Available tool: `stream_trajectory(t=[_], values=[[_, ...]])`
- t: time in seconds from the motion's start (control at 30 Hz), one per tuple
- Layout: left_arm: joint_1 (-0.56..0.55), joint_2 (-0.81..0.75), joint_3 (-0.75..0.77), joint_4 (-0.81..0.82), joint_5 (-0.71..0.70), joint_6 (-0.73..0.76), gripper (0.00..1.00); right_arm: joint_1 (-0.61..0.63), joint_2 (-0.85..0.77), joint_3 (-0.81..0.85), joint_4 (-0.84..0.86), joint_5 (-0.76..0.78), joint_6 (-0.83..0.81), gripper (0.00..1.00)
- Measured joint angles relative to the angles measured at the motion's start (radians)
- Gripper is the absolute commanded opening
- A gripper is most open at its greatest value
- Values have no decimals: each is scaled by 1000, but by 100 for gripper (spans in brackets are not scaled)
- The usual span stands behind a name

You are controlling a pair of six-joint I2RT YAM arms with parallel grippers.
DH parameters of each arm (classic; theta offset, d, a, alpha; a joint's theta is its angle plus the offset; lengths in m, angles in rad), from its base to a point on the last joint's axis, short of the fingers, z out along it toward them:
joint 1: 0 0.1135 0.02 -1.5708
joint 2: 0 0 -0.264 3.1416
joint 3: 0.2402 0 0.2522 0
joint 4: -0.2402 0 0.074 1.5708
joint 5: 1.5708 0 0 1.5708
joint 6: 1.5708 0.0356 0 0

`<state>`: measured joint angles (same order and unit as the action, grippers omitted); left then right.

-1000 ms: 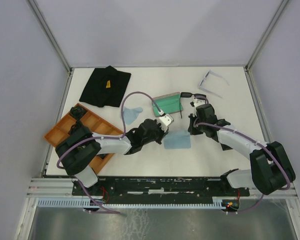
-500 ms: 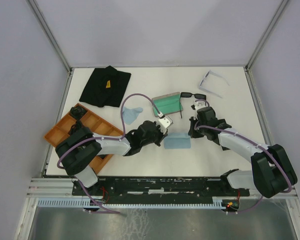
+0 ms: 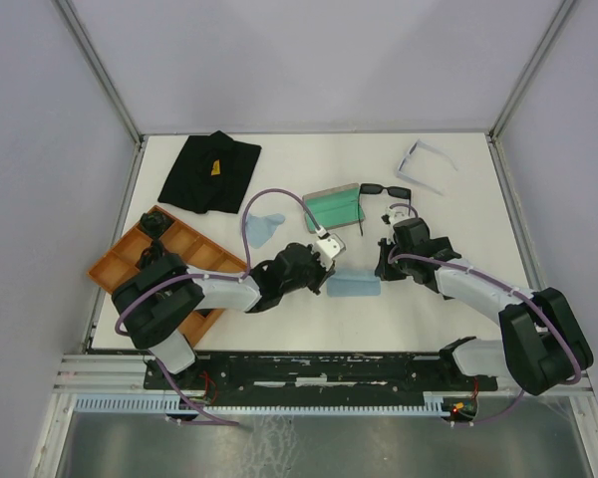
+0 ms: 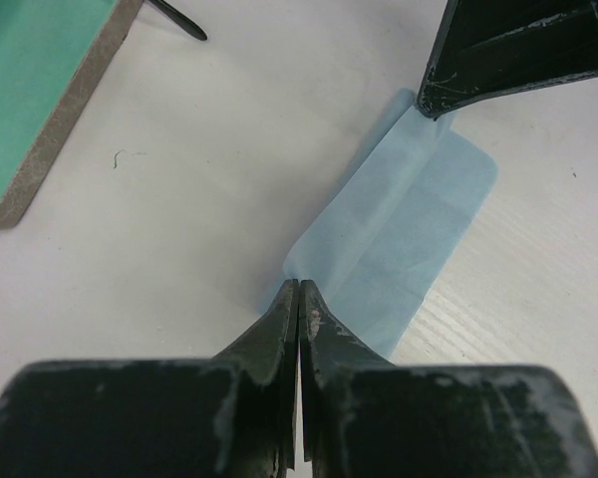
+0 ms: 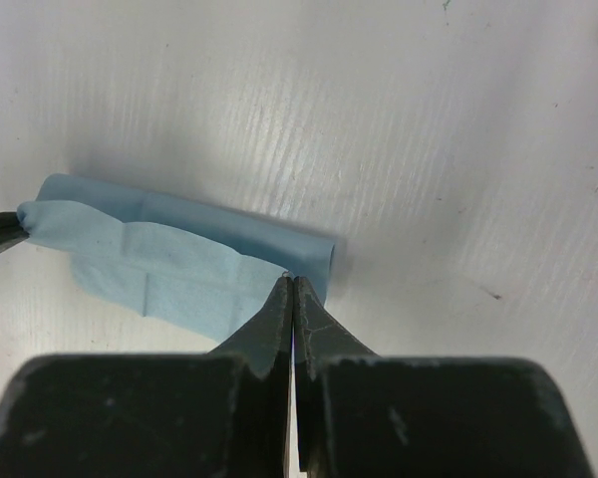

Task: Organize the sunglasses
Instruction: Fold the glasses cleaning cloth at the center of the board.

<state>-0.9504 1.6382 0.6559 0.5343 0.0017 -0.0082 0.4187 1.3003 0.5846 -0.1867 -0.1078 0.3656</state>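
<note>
White table (image 3: 309, 159) bears black sunglasses (image 3: 383, 189) and pale sunglasses (image 3: 424, 161) uncased at the far side, while left gripper (image 4: 299, 291) and right gripper (image 5: 292, 284) each pinch the cloth (image 3: 355, 287).

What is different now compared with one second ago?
Both the left hand and the right hand, shut on the ends of the blue cloth, drew toward the near edge, folding it narrower. The black sunglasses, pale sunglasses and green case stayed put.
</note>
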Motion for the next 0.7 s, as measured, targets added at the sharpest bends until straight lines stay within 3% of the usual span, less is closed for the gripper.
stream_trajectory(t=[0.4,0.7], values=[[-1,5,-25,1,-1,0,6,0,0,-1,6,-16,16,5],[-1,5,-25,0,0,-1,16,0,0,-3,-11,-24,25,12]])
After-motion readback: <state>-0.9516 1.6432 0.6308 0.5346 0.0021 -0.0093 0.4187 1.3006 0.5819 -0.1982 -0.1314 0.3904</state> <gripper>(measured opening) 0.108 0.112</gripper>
